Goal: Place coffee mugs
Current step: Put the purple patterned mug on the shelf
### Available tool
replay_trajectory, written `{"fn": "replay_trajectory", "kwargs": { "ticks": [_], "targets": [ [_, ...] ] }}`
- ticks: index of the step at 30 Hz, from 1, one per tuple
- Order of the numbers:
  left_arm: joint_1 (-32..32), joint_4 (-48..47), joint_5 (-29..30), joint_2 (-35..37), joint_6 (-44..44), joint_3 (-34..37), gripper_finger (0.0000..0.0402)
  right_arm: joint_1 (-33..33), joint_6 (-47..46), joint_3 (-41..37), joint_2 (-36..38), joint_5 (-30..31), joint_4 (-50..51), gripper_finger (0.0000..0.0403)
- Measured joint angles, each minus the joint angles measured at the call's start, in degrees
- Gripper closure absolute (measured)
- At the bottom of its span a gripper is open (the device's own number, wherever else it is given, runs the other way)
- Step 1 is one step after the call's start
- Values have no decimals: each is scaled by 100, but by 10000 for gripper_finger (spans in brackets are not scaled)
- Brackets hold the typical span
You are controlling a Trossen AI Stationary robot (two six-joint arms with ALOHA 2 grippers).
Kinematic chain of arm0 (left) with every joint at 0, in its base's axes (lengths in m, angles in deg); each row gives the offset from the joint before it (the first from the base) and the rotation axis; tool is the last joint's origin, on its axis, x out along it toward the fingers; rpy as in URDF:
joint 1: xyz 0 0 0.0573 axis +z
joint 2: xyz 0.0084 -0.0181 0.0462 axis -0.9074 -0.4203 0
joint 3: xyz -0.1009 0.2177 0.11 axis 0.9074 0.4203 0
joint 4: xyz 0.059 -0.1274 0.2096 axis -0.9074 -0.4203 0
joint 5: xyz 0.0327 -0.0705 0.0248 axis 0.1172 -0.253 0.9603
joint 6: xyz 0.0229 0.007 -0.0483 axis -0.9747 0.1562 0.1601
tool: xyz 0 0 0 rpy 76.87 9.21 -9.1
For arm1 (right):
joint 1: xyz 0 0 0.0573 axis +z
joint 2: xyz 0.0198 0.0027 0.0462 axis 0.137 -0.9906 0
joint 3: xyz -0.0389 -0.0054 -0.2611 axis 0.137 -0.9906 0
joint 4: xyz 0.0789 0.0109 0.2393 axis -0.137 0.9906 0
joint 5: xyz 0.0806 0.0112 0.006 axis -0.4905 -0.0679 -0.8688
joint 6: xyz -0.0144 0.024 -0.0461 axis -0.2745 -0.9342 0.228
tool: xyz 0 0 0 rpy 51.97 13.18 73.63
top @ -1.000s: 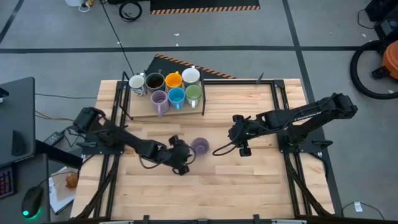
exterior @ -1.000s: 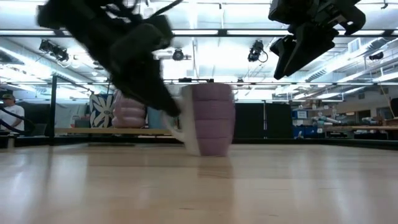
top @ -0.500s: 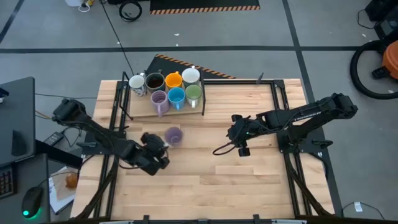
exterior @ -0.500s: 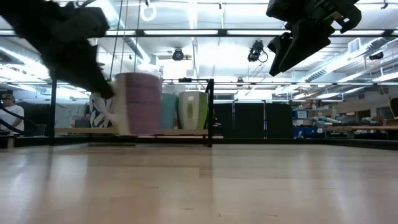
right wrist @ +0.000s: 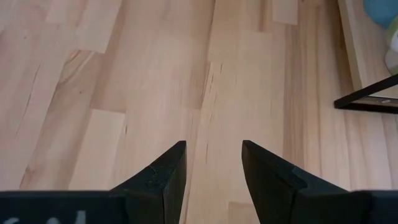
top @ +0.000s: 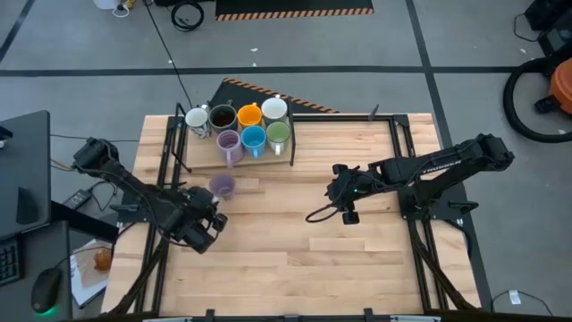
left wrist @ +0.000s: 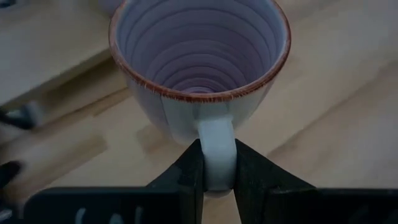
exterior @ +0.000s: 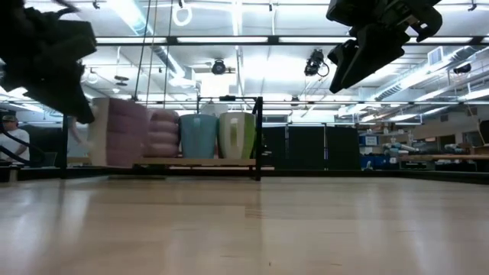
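Observation:
A lavender-purple coffee mug [top: 222, 186] hangs upright just above the wood, in front of the tray [top: 201, 161] at the table's far left. My left gripper [top: 213, 205] is shut on it from its near side. In the left wrist view the mug [left wrist: 199, 68] shows its ribbed inside and reddish rim. On the tray stand several coffee mugs: white [top: 197, 118], dark brown [top: 222, 116], orange [top: 249, 114], white [top: 274, 109], lavender [top: 230, 141], blue [top: 254, 139] and green [top: 278, 134]. My right gripper [top: 338, 192] hangs open above the table's middle right, with nothing between its fingers. My left gripper pinches the mug's handle [left wrist: 216, 152] between its two fingers, one on each flat side of the loop. The fingers come from the table's near side, slanting down toward the far edge. The mug hangs upright, mouth up, lifted clear of the table [exterior: 118, 131].
A black frame [top: 290, 134] borders the tray's right side, and black rails [top: 398, 152] run along the table's sides. Bare wood [top: 295, 259] stretches across the middle and near part of the table. Lit room and shelves lie beyond the far edge.
My left gripper has carried the lavender mug from the table's middle toward the left and far edge, up to the front of the tray. It rose a little and rolled its wrist on the way. The mug has stayed upright. The grip is unchanged.

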Motion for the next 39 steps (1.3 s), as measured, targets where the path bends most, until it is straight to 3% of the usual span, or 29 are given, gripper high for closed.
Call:
{"fn": "replay_trajectory", "kwargs": {
  "ticks": [8, 18, 29, 39],
  "targets": [
    [1, -1100, -121, 0, 1178, 2, 338, 1, 0, 0, 0, 0, 4, 242],
    [311, -2378, 299, 0, 1926, -149, 338, 0, 16, 0, 0, -2, -1, 242],
    [1208, -2495, 737, 39, 1611, -144, 338, 0, 104, 0, 0, -183, -40, 242],
    [2015, -1710, 938, 467, 373, 23, 338, 4, 218, 0, 0, -259, -60, 242]
  ]
}}
